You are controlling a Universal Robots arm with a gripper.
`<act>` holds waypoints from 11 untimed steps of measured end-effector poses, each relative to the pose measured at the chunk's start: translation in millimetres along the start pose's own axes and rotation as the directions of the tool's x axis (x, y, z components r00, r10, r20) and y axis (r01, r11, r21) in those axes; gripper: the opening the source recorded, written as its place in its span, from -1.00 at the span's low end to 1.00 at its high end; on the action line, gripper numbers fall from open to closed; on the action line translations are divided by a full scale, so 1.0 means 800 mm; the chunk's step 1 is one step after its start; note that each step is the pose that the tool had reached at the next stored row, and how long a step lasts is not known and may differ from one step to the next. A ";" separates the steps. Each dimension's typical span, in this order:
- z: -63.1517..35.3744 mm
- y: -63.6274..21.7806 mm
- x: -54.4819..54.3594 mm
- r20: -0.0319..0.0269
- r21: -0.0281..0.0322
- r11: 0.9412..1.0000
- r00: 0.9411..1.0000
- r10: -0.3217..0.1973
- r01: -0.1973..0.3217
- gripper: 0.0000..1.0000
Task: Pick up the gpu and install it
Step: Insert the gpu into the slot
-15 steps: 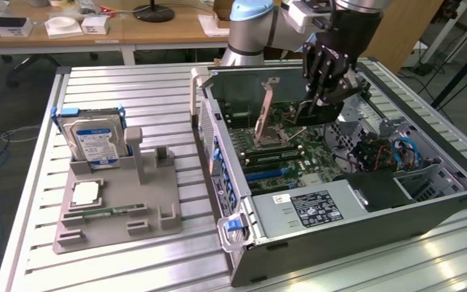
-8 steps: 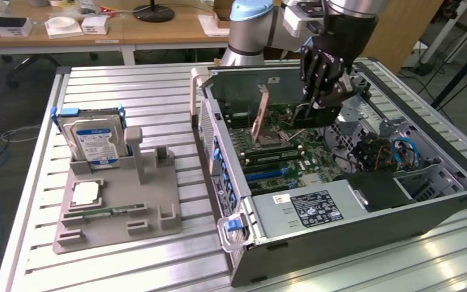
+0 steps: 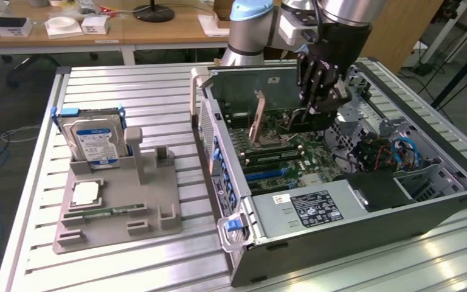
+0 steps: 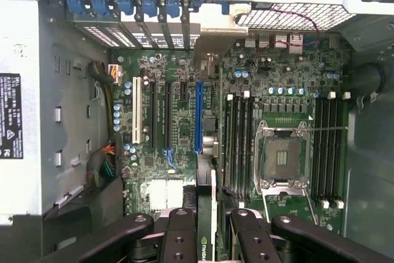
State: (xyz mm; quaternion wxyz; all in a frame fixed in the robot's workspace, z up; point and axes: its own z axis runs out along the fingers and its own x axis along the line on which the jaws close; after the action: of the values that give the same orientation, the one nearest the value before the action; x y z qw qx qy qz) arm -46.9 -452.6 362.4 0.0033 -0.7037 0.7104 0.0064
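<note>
My gripper (image 3: 321,100) hangs inside the open computer case (image 3: 355,243), over the motherboard (image 3: 298,155). It is opening to let go of the gpu (image 3: 305,120), which is below the fingers as a dark block with a green edge. In the wrist view the gpu (image 4: 208,170) runs edge-on from between the black fingers (image 4: 181,235) toward the case's rear slots, and its silver bracket (image 4: 215,35) reaches that wall. The card is just beside the blue expansion slot (image 4: 198,118), above the board; whether it touches the slot I cannot tell.
A grey fixture (image 3: 120,213) to the case's left in the exterior view holds a hard drive (image 3: 94,141), a processor chip (image 3: 86,193) and a memory strip (image 3: 104,213). Inside the case are the power supply (image 3: 306,210), the processor socket (image 4: 283,158) and memory sticks (image 4: 237,146).
</note>
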 end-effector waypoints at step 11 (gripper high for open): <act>0.025 0.015 0.001 -0.003 0.000 1.000 1.000 0.000 0.000 -0.47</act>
State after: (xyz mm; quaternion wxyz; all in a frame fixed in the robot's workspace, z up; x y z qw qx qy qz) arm -59.1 -452.9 342.5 0.0023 -0.7037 0.7104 0.0055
